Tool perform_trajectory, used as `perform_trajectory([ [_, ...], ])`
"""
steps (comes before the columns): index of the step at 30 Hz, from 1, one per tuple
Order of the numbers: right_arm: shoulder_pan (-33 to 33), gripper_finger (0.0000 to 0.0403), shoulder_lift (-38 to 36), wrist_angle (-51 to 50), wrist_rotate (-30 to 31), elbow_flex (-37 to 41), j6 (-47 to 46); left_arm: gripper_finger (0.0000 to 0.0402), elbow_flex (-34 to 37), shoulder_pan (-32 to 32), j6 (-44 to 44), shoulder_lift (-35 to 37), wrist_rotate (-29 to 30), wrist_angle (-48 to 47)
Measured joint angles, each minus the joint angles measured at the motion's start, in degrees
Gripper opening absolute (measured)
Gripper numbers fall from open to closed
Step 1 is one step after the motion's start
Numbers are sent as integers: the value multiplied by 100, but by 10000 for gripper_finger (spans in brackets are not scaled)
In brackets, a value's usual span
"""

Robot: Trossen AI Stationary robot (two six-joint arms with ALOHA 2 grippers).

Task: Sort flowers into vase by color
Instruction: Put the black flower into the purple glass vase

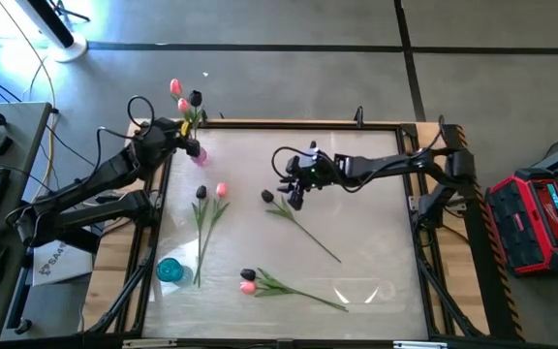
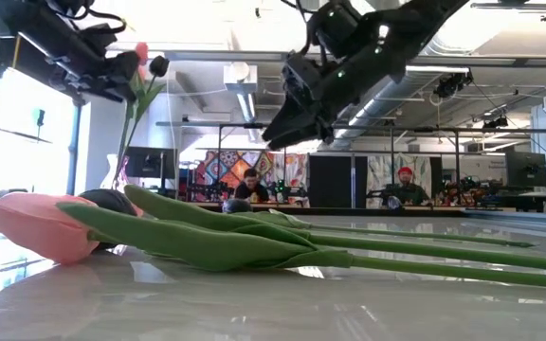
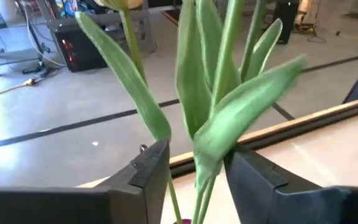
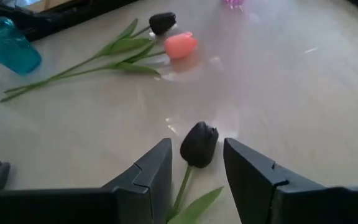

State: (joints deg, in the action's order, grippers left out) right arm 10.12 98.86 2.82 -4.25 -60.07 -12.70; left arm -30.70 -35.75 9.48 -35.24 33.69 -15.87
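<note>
So the right hand (image 1: pixel 294 197) is hovering near the middle of the glossy white table (image 1: pixel 376 194), fingers apart, straddling the head of a dark, nearly black artificial tulip (image 4: pixel 199 144) that lies flat on the table. In the right wrist view the dark head sits right between the two fingers, not pinched as far as I can tell, with its thin green stem running back under the hand.

The left hand (image 1: pixel 187 138) is up at the far left corner of the table, over a small pink vase (image 1: pixel 200 155). There's a bunch of tulips standing in that vase (image 1: pixel 184 102), two pink heads and one dark one on top. In the left wrist view the green stems and leaves (image 3: pixel 219 118) run up between the fingers, which stand apart; I can't tell if they're touching the stems.

Rest of the flowers are flat on the table: a dark and pink pair (image 1: pixel 211 192) left of centre, stems pointing toward the near edge, and another dark and pink pair (image 1: pixel 248 281) close to the near edge, stems trailing off to the right. A small teal vase (image 1: pixel 170 269) sits near the near-left corner, just beside the first pair's stem ends.
</note>
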Motion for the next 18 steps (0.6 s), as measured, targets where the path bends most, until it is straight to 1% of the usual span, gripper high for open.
perform_trajectory([
  [3,-73,135,266,497,126,0,-108,156,-8,36,81,168,-166,0],
  [7,-226,135,557,1092,120,0,-136,161,-232,104,70,393,-275,-226],
  [13,-336,135,751,976,120,0,-390,161,-387,248,-165,738,-270,-306],
  [18,-409,135,1020,920,111,-2,-343,161,-393,431,-258,987,-316,-331],
])
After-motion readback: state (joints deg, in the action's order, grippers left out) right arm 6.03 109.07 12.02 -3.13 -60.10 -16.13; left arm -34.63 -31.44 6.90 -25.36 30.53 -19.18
